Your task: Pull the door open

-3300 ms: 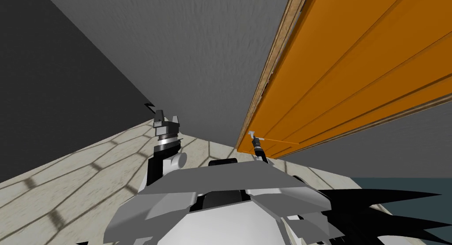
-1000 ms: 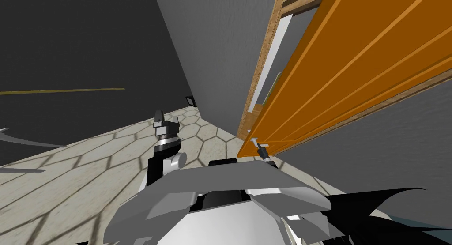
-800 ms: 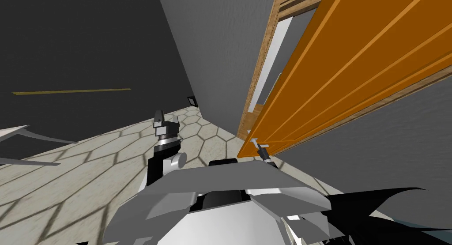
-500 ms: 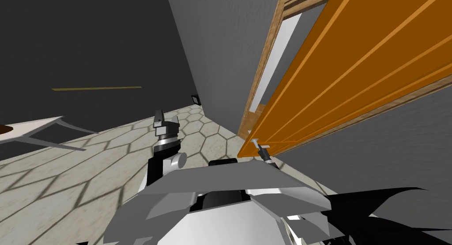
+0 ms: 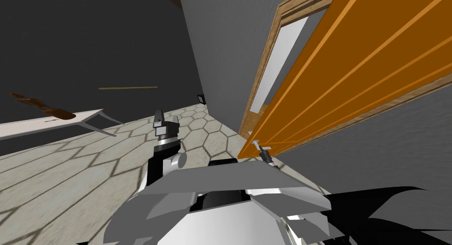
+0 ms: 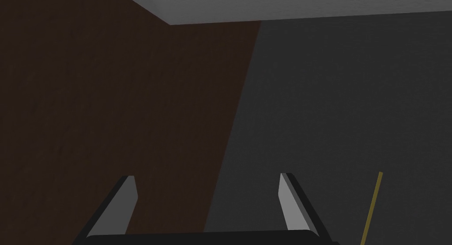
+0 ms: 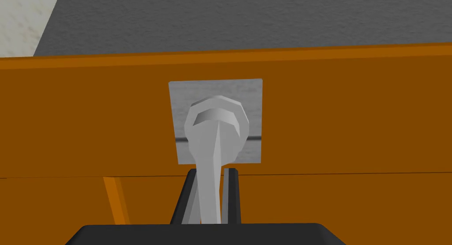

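Observation:
The orange door [image 5: 353,74] stands swung partly out of its wooden frame [image 5: 269,57], with a gap showing a white surface and a wooden floor beyond. In the right wrist view a grey lever handle [image 7: 212,167] on a square grey plate [image 7: 216,96] runs down between my right gripper's [image 7: 211,198] fingers, which are shut on it. The head view shows that gripper [image 5: 260,148] at the door's free lower corner. My left gripper [image 5: 166,120] is raised over the floor, away from the door; its fingers [image 6: 291,202] stand wide apart, open, holding nothing.
A grey wall [image 5: 220,48] adjoins the frame on the left, a dark wall [image 5: 88,43] beyond it. A white table [image 5: 53,121] with a brown object [image 5: 44,107] stands far left. Pale hexagon-tiled floor [image 5: 88,167] lies ahead. A black area [image 5: 388,202] sits lower right.
The door has swung further out of its frame, widening the gap, with my right gripper still on the handle. I have turned, bringing the white table into view at the left.

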### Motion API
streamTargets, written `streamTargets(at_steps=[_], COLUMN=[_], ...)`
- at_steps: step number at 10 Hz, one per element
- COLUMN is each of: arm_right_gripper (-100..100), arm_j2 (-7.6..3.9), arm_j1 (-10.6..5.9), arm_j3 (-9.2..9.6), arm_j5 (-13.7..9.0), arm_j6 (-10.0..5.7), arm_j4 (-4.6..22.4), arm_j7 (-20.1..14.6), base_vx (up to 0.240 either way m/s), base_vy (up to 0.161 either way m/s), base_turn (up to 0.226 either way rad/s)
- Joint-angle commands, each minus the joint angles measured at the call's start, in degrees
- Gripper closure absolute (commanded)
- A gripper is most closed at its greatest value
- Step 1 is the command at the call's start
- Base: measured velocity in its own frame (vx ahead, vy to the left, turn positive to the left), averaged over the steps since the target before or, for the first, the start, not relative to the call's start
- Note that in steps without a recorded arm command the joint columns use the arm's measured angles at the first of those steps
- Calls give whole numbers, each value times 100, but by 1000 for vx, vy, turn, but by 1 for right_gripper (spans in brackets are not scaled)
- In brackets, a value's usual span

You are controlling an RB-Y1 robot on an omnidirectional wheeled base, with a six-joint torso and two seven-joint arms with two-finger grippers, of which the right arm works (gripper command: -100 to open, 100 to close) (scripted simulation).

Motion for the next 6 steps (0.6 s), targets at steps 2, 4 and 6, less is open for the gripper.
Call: streamTargets(at_steps=[2,4,6], arm_right_gripper=[100,100,100], arm_j2=[-53,-34,-47], arm_j1=[34,44,41], arm_j3=[49,98,139], arm_j5=[-40,-35,-61], arm_j6=[-175,-185,-266], arm_j4=[115,129,198], arm_j7=[-44,-45,-62], base_vx=[-204,-114,-199], base_vy=[-53,-37,-72], base_turn=[135,90,183])
